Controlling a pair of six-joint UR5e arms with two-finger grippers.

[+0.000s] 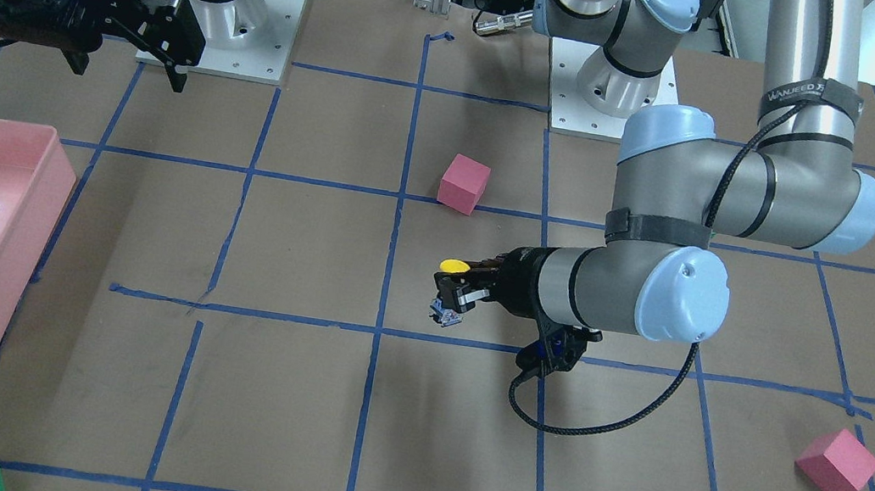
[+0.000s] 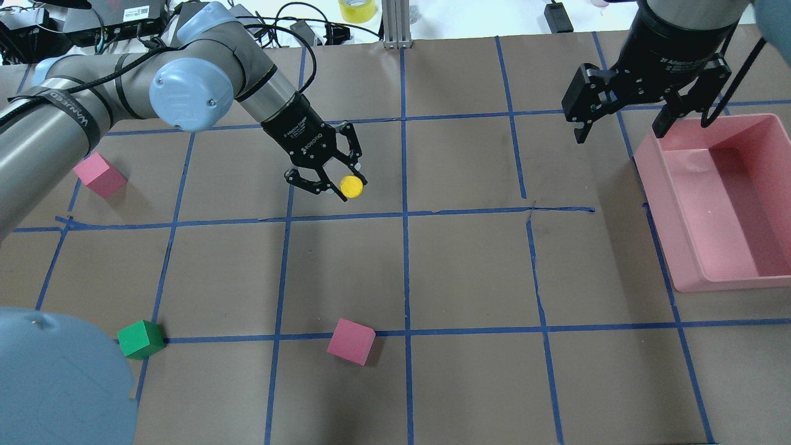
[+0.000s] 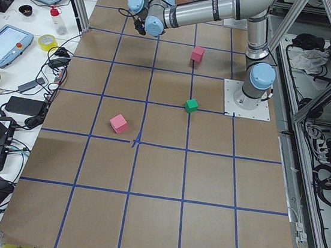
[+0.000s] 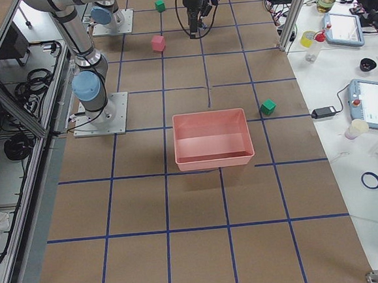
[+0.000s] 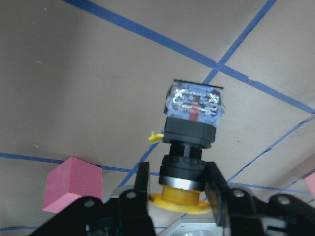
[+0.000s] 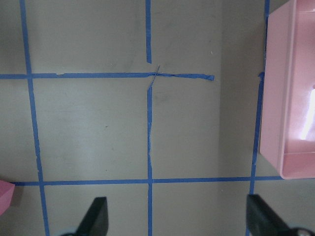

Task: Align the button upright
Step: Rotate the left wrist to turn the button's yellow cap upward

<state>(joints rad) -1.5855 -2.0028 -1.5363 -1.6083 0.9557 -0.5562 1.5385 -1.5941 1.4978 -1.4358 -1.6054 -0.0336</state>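
Observation:
The button [image 5: 194, 101] hangs above the brown table in my left gripper [image 5: 179, 181], which is shut on its black neck. From the front, its yellow cap [image 1: 454, 267] is on top and its grey contact block [image 1: 445, 313] points down, clear of the paper. The overhead view shows only the cap [image 2: 351, 186] between the black fingers. My right gripper [image 2: 621, 130] hovers open and empty by the far corner of the pink bin [image 2: 661, 204], its fingertips [image 6: 98, 216] wide apart over the blue tape lines.
Two pink cubes [image 2: 99, 175] [image 2: 351, 341] and a green cube [image 2: 141, 339] lie on the table around the left arm. The pink bin's rim [image 1: 62, 176] is well below and to one side of the right gripper. A cable loops under the left wrist [image 1: 592, 426].

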